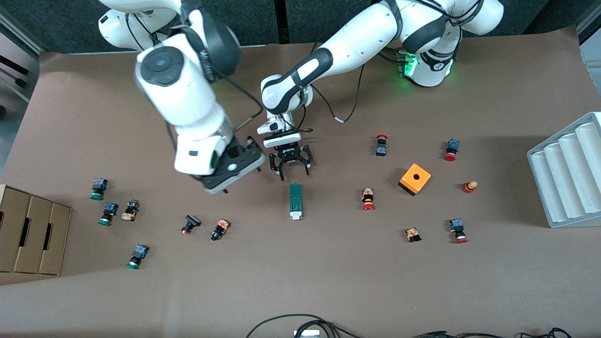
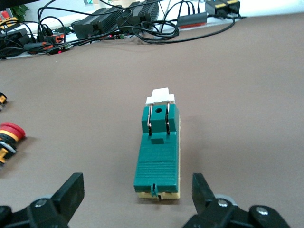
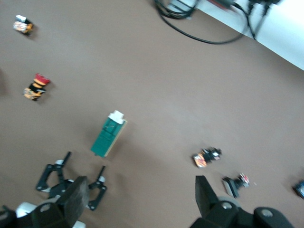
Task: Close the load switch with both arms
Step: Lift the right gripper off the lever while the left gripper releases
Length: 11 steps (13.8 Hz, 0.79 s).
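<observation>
The load switch point(image 1: 296, 201) lies flat on the brown table, a dark-green block with its white handle piece at the end nearer the front camera. In the left wrist view the load switch point(image 2: 159, 152) shows its green end between my fingers' line. My left gripper point(image 1: 295, 174) point(image 2: 137, 183) stands open at that green end, fingers spread wider than the block and not touching it. My right gripper point(image 1: 229, 174) point(image 3: 140, 184) hangs open and empty over bare table beside the load switch point(image 3: 108, 135), toward the right arm's end.
Small red- and green-capped push buttons point(image 1: 368, 199) point(image 1: 219, 229) are scattered on both sides of the switch. An orange cube box point(image 1: 415, 179) and a white ribbed tray point(image 1: 568, 173) are toward the left arm's end. A cardboard box point(image 1: 28, 234) is at the right arm's end.
</observation>
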Tool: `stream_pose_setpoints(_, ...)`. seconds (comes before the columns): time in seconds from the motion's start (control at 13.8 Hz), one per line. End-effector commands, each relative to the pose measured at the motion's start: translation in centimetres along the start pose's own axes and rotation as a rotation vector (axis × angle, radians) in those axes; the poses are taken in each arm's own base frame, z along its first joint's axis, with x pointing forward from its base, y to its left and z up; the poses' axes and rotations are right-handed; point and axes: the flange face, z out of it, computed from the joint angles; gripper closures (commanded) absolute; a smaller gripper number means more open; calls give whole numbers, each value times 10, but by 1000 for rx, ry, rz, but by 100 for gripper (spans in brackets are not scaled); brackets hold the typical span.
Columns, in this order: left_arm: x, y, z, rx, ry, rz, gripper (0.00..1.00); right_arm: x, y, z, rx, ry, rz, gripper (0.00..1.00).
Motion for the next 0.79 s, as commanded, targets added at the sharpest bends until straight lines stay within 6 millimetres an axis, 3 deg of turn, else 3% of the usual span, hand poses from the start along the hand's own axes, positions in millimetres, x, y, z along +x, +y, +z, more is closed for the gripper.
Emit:
stream_pose_setpoints(0.0, 26, -6, -17, 20, -51, 109, 0, -13, 48, -8, -16, -32, 83, 0)
stream_pose_setpoints(0.43, 72, -17, -40, 36, -180, 392, 0, -29, 128, -6, -29, -81, 196, 0)
stream_pose_setpoints(0.72, 130, -43, -34, 13, -319, 549, 0, -35, 151, -7, -34, -83, 236, 0)
